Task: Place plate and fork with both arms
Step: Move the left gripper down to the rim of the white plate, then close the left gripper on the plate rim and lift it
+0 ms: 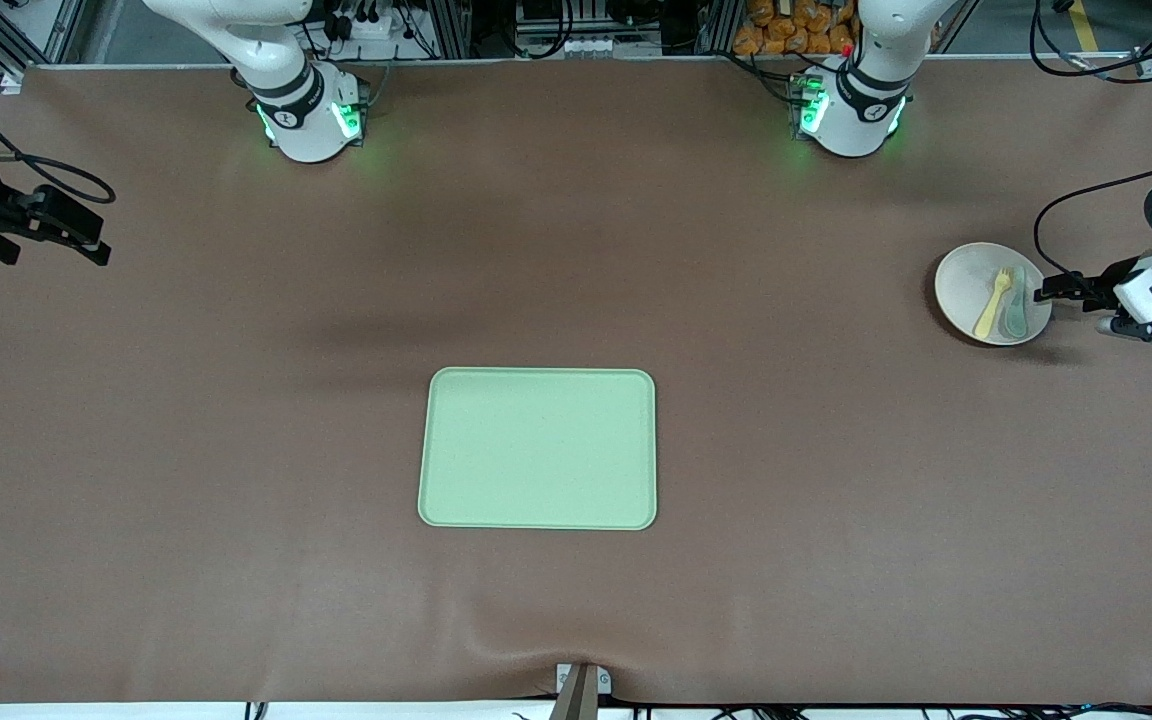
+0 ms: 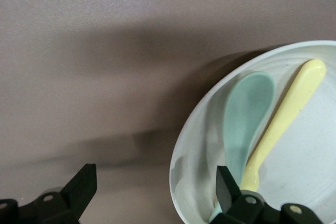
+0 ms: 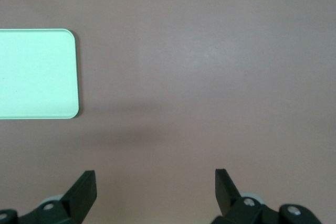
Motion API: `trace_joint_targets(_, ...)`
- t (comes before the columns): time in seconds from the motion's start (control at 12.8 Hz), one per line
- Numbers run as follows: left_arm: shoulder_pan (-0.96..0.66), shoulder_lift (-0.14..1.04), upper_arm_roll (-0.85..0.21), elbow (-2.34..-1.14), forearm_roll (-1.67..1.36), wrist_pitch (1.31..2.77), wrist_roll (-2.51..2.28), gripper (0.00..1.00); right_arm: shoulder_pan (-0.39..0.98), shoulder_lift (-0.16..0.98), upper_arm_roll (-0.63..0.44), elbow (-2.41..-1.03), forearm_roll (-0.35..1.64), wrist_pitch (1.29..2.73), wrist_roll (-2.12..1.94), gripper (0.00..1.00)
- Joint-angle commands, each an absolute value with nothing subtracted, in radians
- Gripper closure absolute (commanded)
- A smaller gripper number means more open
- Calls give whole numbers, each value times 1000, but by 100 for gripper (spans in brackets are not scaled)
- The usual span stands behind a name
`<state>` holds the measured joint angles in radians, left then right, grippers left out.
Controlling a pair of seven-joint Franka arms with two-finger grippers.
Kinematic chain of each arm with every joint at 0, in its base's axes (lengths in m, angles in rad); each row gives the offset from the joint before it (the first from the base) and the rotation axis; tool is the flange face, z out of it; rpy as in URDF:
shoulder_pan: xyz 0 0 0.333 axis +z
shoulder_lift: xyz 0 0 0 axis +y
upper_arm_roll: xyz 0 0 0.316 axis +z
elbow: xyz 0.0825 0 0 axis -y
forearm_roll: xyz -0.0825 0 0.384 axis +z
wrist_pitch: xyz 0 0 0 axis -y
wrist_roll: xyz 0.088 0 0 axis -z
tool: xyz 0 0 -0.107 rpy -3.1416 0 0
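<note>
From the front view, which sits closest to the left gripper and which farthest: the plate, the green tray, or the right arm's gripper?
From the left gripper, open beside the plate:
1. The plate, at the left arm's end of the table, holding the fork and a spoon.
2. The tray, mid-table.
3. The right gripper, open at the right arm's end.

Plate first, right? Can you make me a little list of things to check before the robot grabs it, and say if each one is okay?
1. Left pincer open: ok, fingers spread wide.
2. Left pincer lined up at the plate rim: ok, one finger is over the rim and the other over the table.
3. Fork and spoon lying inside the plate: ok, side by side.
4. Tray has room for the plate: ok, nothing lies on it.
5. Right pincer open: ok, it waits over the table at the right arm's end.
6. Firm hold on the plate: not ok, nothing is gripped yet.
</note>
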<state>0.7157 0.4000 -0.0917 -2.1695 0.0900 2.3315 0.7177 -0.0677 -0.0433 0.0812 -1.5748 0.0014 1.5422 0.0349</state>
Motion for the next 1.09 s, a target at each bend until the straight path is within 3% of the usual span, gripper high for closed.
trace_joint_targets(0.0, 726, 417, -103, -2164, 103, 2344, 730, 0, -92, -38, 98, -1562, 6, 1529, 23, 0)
trace_joint_targets(0.55, 724, 428, -104, -2160, 104, 2344, 778, 3, -94, -38, 98, -1562, 6, 1529, 23, 0)
trace_joint_targets(0.7, 724, 426, -106, -2160, 103, 2344, 778, 26, -94, -38, 98, -1562, 6, 1531, 23, 0)
trace_joint_targets(0.86, 719, 426, -109, -2160, 103, 2344, 778, 100, -94, -38, 98, -1560, 6, 1531, 23, 0)
trace_joint_targets(1.02, 716, 426, -126, -2160, 104, 2344, 779, 100, -94, -38, 98, -1562, 6, 1531, 21, 0)
